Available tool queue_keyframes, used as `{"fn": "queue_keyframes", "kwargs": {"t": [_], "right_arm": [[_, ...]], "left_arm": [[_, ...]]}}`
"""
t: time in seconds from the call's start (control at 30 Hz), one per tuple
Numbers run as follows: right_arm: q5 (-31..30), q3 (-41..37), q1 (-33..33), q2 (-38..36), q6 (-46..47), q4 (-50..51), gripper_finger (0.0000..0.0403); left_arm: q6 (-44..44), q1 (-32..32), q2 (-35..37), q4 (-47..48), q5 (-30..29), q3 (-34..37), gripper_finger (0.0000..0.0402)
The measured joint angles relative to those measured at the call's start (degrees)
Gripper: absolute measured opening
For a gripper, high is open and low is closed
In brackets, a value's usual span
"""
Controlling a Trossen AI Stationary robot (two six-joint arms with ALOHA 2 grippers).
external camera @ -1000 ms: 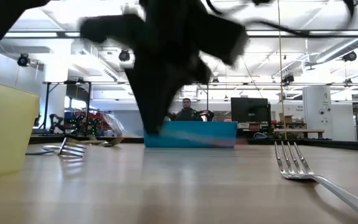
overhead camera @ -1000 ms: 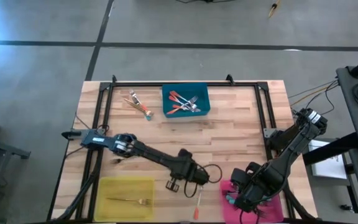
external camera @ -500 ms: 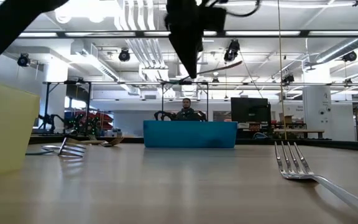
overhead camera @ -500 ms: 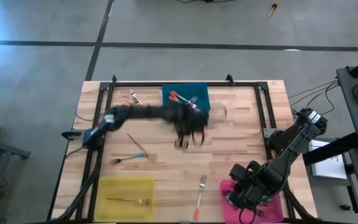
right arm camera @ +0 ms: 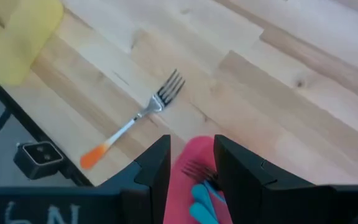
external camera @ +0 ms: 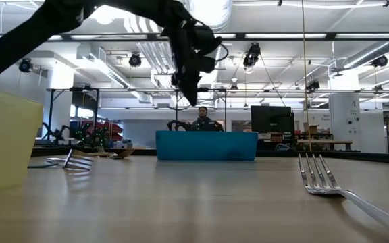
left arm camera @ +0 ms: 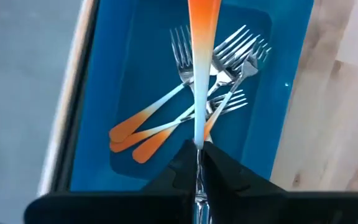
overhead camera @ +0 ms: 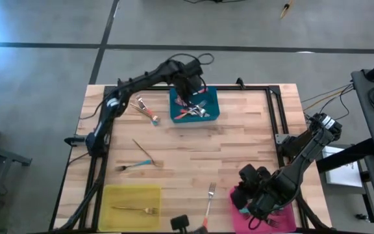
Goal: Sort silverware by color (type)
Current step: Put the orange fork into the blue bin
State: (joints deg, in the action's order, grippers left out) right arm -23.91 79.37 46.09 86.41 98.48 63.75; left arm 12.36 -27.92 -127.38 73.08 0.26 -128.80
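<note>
high: left gripper (overhead camera: 188, 91) over blue bin (overhead camera: 195, 114) | low: raised above bin | left wrist: jaws pinching orange-handled fork (left arm camera: 201, 74), five forks in bin below | right wrist: right gripper (right arm camera: 191, 163) spread over pink bin (right arm camera: 194, 155), orange-handled table fork (right arm camera: 135, 121) nearby

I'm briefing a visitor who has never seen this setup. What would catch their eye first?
Most striking is the left pincer, reached over the blue bin at the table's far edge, shut on an orange-handled fork above the orange forks already lying inside. Next, the right pincer hovers open over the pink bin at the near right corner, with a lone orange-handled fork on the wood just beside it.
</note>
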Motion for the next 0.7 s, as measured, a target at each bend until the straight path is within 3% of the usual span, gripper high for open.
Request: {"fn": "queue_keyframes", "kwargs": {"t": [0.23,0.37,0.43,0.53,0.63,0.7], "right_arm": [[-0.7,0.0,-1.9,0.0,-5.0,0.5,0.0114],[-0.1,0.0,-4.6,0.0,-13.7,0.7,0.0114],[1.1,-0.1,-6.1,0.0,-19.7,0.6,0.0114],[3.4,-0.1,-8.4,0.0,-30.3,0.7,0.0114],[4.0,-0.1,-11.1,0.0,-39.9,0.6,0.0114],[4.8,-0.1,-13.3,0.0,-45.1,0.6,0.0114]], "left_arm": [[1.4,-1.4,-0.2,1.9,2.4,0.0,0.0068],[1.4,-1.1,-0.2,9.8,2.7,0.0,0.0102],[0.4,-1.0,-0.1,14.2,6.0,0.0,0.0110],[-1.8,-0.5,1.5,17.0,15.5,0.0,0.0112],[-6.1,1.2,4.0,14.6,23.2,0.0,0.0109],[-7.5,3.4,6.0,12.2,23.8,0.0,0.0106]]}}
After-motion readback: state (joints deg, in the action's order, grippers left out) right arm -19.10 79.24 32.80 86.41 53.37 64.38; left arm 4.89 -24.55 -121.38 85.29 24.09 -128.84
